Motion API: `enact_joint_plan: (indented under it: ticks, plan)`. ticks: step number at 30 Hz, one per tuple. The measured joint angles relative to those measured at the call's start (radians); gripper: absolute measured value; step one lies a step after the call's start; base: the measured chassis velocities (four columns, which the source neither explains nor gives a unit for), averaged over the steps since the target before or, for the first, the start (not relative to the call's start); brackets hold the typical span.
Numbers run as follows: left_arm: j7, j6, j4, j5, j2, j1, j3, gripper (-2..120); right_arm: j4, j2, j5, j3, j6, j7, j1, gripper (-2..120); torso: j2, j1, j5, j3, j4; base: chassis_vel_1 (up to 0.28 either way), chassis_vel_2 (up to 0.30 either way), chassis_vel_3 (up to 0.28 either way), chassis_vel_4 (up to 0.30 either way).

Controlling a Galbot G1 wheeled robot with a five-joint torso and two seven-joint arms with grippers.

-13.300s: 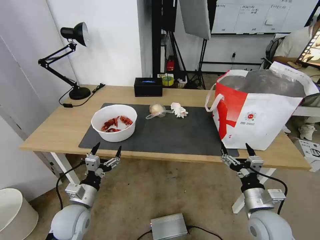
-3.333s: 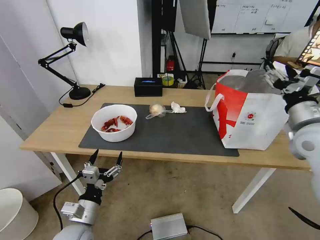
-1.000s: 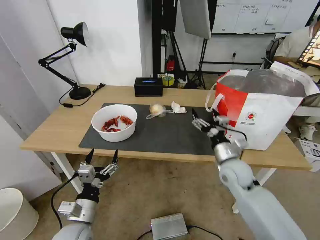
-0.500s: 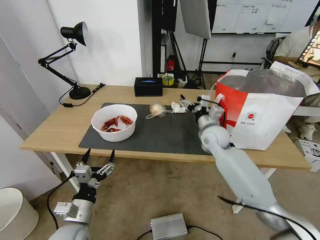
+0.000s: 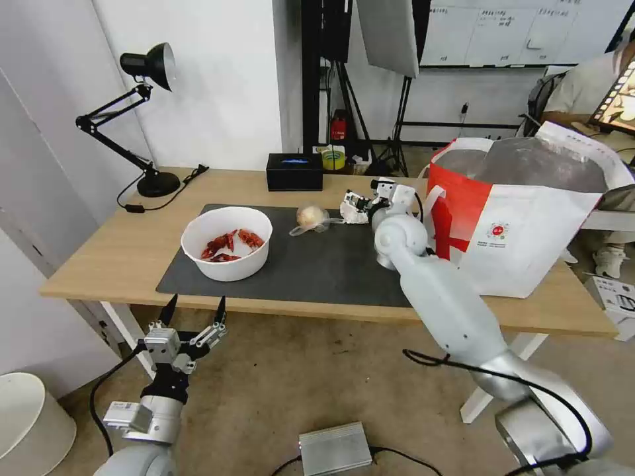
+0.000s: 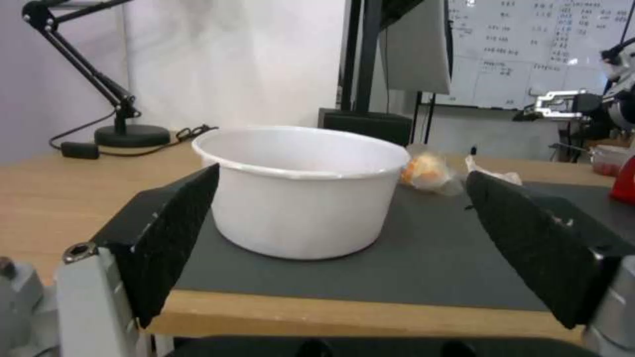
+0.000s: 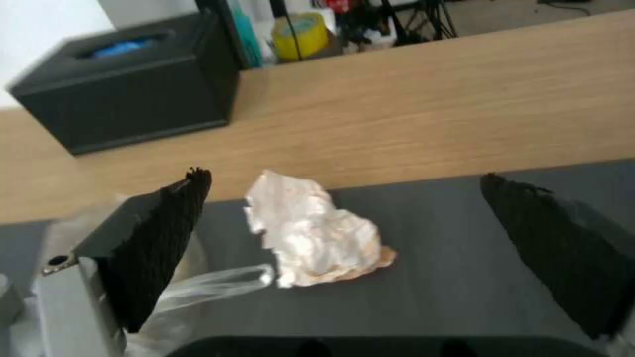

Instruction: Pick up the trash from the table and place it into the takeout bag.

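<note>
The crumpled white tissue point(image 7: 317, 233) lies on the far edge of the dark mat point(image 5: 331, 264). My right gripper point(image 7: 344, 176) hangs open over it, one finger on each side and neither touching. In the head view my right gripper point(image 5: 360, 198) sits just above the tissue point(image 5: 348, 213). Beside the tissue lies the wrapped beige lump point(image 5: 311, 217). The white bowl of red shells point(image 5: 227, 243) stands on the mat's left part. My left gripper point(image 5: 192, 317) is open below the table's front edge, facing the bowl point(image 6: 301, 188). The takeout bag point(image 5: 522, 225) stands open at the right.
A black box point(image 5: 294, 172) stands behind the mat on the light-wood table point(image 5: 119, 258). It is close to the right gripper's far side, where it shows as the black box point(image 7: 126, 79). A black desk lamp point(image 5: 149, 119) stands at the far left. A grey unit point(image 5: 334, 449) lies on the floor.
My right arm has swung from the bag's top down and leftward across the mat to the tissue. The left gripper has risen slightly. Some of the tissue seen earliest is gone.
</note>
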Motion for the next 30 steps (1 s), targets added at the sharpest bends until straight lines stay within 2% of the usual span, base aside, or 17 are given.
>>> enact_joint_plan:
  ticks: [5, 12, 21, 30]
  plan:
    - [0.000, 0.000, -0.003, 0.000, -0.003, 0.000, 0.002, 100, -0.084, 0.002, 0.012, -0.028, -0.060, -0.020, 0.073, 100, 0.000, 0.000, -0.0001, 0.000, 0.0000, 0.000, 0.000, 0.000, 0.000]
    - [0.001, 0.000, -0.008, 0.004, -0.009, 0.003, 0.005, 100, -0.201, 0.036, -0.002, -0.062, -0.095, -0.067, 0.156, 100, 0.000, 0.000, 0.0000, 0.000, 0.0002, 0.000, 0.000, 0.000, 0.000]
    - [0.001, -0.004, -0.020, 0.001, -0.014, 0.015, -0.005, 100, -0.415, 0.112, -0.112, -0.072, -0.076, -0.151, 0.231, 100, 0.000, 0.000, 0.0000, 0.000, 0.0001, 0.000, 0.000, 0.000, 0.000]
    - [0.002, -0.007, -0.019, -0.005, -0.007, 0.017, -0.009, 100, -0.494, 0.136, -0.187, -0.062, -0.023, -0.181, 0.227, 100, 0.000, 0.000, 0.0000, 0.000, 0.0001, 0.000, 0.000, 0.000, 0.000]
